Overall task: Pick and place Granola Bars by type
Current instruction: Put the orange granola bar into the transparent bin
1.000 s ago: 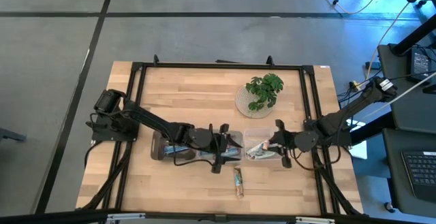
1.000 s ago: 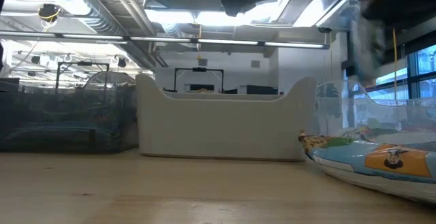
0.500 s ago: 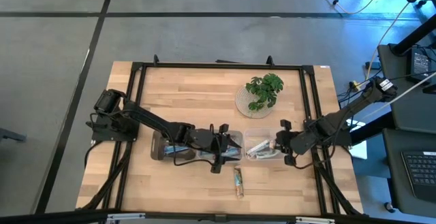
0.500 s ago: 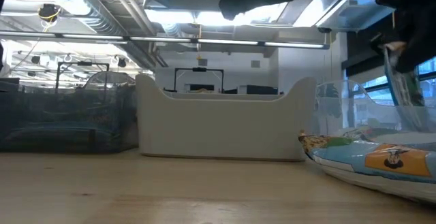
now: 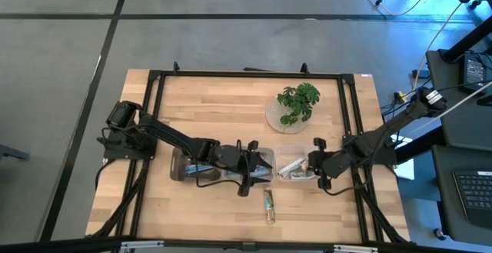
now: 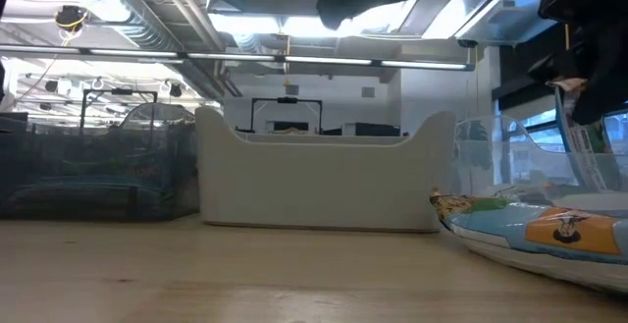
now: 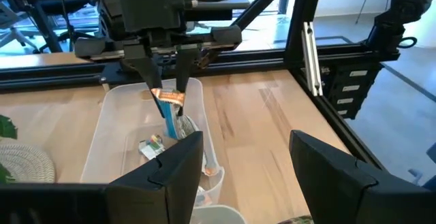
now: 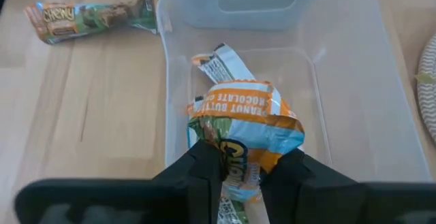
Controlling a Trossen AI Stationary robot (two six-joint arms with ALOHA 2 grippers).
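Right gripper (image 8: 248,173) pinches a crinkled orange-and-blue foil bar (image 8: 245,125) above the clear plastic tray (image 8: 354,101), where another bar (image 8: 221,62) lies. Left gripper (image 7: 245,163) hangs over the middle tray, fingers spread. A green-wrapped bar (image 5: 268,205) lies on the wooden table (image 5: 223,107).

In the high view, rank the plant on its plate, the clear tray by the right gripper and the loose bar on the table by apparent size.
1. Plant on its plate.
2. Clear tray, slightly smaller, though the right gripper hides its end, so this is unsure.
3. Loose bar, clearly smallest.
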